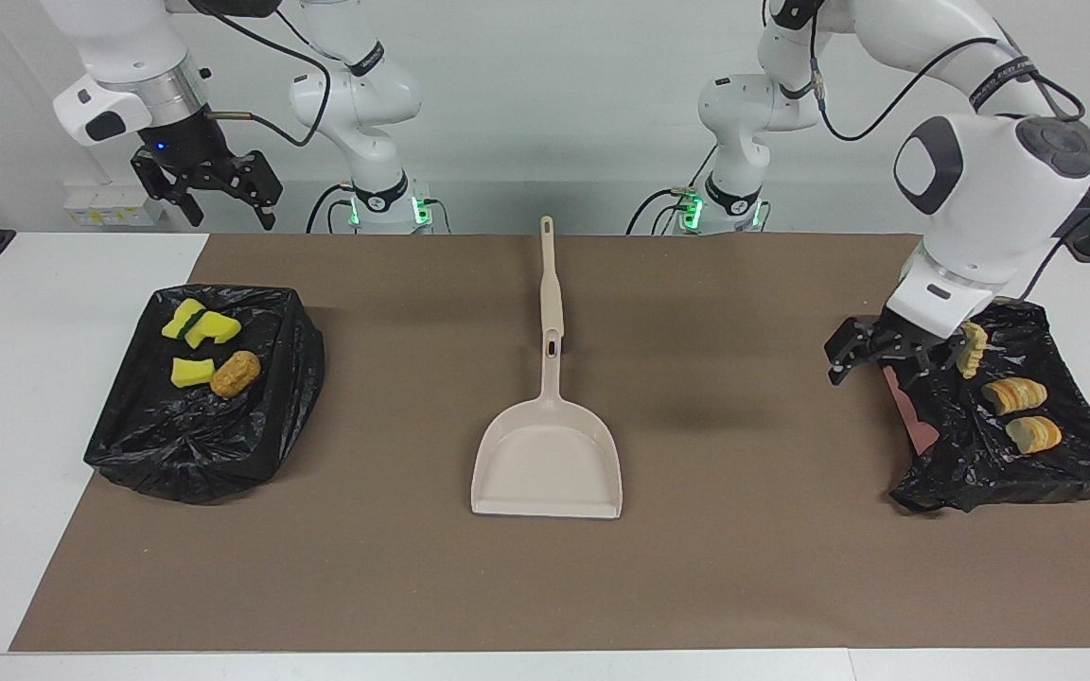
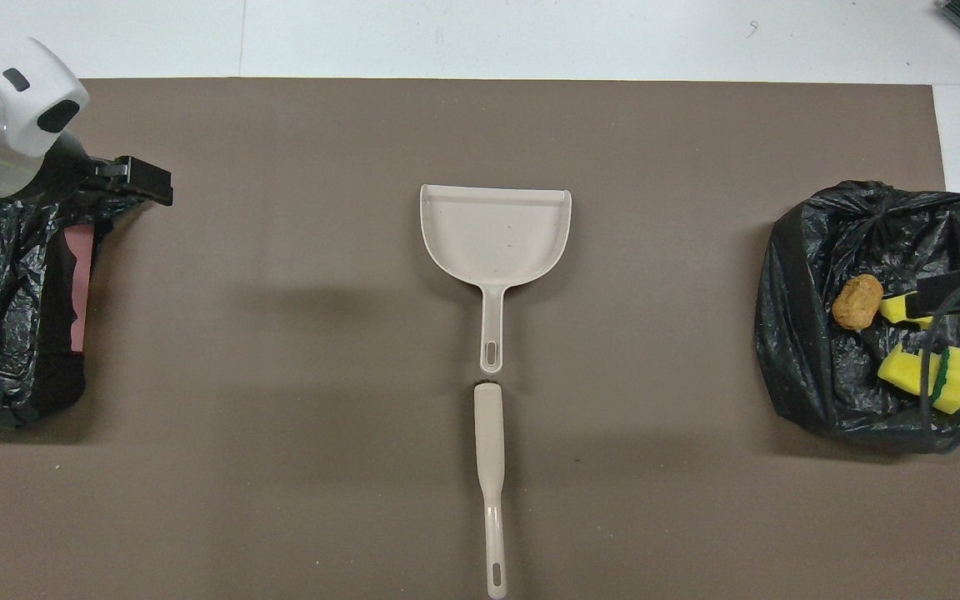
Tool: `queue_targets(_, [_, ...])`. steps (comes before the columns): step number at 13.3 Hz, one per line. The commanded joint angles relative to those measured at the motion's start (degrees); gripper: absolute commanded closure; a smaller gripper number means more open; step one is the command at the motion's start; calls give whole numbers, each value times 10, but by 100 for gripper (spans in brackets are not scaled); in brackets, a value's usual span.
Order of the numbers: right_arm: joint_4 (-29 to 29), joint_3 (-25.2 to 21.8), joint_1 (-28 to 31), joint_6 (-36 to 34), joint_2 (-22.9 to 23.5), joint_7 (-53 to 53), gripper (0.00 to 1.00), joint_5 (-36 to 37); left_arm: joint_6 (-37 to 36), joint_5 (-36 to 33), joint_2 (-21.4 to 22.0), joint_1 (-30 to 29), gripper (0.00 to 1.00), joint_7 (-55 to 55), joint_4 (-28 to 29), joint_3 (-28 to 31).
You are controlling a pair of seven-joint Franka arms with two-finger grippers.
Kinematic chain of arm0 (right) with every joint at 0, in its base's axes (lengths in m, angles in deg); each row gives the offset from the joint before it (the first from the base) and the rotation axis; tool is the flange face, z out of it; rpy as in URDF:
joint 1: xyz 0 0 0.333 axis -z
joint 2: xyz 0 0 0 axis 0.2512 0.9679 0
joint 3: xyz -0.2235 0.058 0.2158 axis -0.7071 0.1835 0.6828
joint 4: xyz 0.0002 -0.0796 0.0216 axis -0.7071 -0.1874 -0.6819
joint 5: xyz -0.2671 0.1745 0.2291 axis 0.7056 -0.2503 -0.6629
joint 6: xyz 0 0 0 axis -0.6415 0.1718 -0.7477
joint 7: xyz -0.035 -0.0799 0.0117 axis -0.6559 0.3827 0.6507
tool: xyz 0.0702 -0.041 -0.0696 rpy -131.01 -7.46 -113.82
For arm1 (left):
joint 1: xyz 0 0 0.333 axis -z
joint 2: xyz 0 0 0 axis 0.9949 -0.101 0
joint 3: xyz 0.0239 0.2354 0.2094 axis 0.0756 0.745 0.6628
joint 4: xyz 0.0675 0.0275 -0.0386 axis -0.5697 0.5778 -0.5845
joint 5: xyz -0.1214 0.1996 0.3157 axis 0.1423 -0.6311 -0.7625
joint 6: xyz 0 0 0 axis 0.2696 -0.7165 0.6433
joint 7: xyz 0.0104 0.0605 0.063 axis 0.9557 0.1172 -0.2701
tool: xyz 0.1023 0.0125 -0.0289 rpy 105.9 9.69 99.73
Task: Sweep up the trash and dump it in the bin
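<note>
The trash lies in two black-bagged bins. Yellow sponge chunks [image 1: 200, 324] [image 2: 922, 371] and a brown bread roll [image 1: 235, 373] [image 2: 856, 301] rest in the bin [image 1: 195, 454] at the right arm's end. Three pale bread pieces [image 1: 1013, 394] lie in the bin [image 1: 999, 478] at the left arm's end. My left gripper [image 1: 871, 371] [image 2: 134, 177] hangs open and empty over that bin's rim, on the side toward the table's middle. Open and empty too, my right gripper [image 1: 228, 216] is raised high by the sponge bin.
A beige dustpan [image 1: 547, 463] [image 2: 494, 229] lies in the middle of the brown mat, its handle pointing at the robots. A beige brush [image 1: 551, 293] [image 2: 489, 467] lies in line with that handle, nearer the robots. White table borders the mat [image 1: 753, 567].
</note>
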Motion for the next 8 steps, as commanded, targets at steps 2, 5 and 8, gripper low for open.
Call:
queue_targets(2, [-3,0,3,-6,-7,8,0,-10,-83,-8,72,-1,0,15,33,0])
queue_targets(5, [-3,0,3,-6,-7,8,0,-9,-139,-24,113,-2,0,24,30,6])
queue_targets(8, [-3,0,3,-6,-7,8,0,-10,-176,-25,123,-2,0,26,31,8])
